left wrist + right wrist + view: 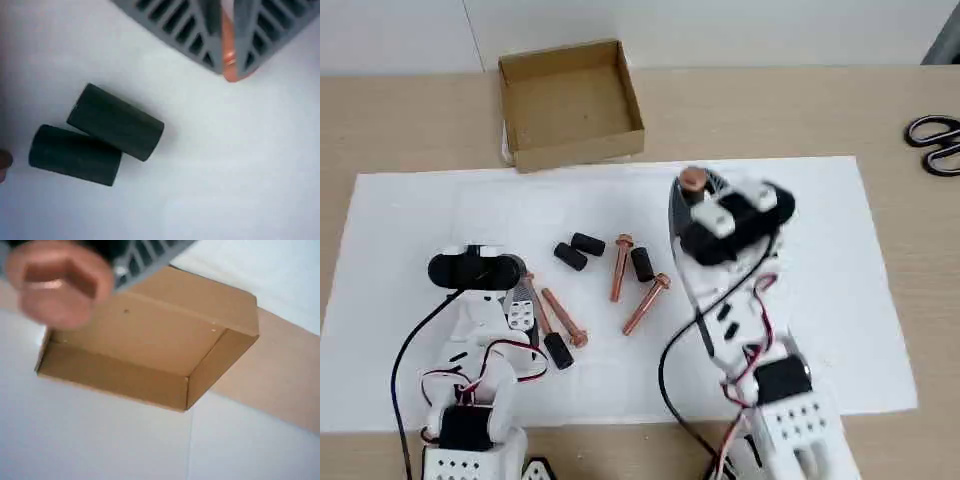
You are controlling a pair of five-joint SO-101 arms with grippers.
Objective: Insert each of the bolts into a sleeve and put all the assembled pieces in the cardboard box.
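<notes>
The right jaws clamp a copper bolt (692,180), held above the white paper (840,300) near the cardboard box (570,100) on the worktop (400,120) — the left jaws are empty over a second bolt (229,65), beside two black sleeves (115,122) lying touching each other.

This looks to me like a small robotics lab or hobby bench — a pale wooden counter (400,120) against a plain white wall (740,30). A white paper sheet (450,210) is spread over it as a work mat, scissors (935,145) lie at the right edge, and a bare black cable (662,372) trails from one of my arms.
</notes>
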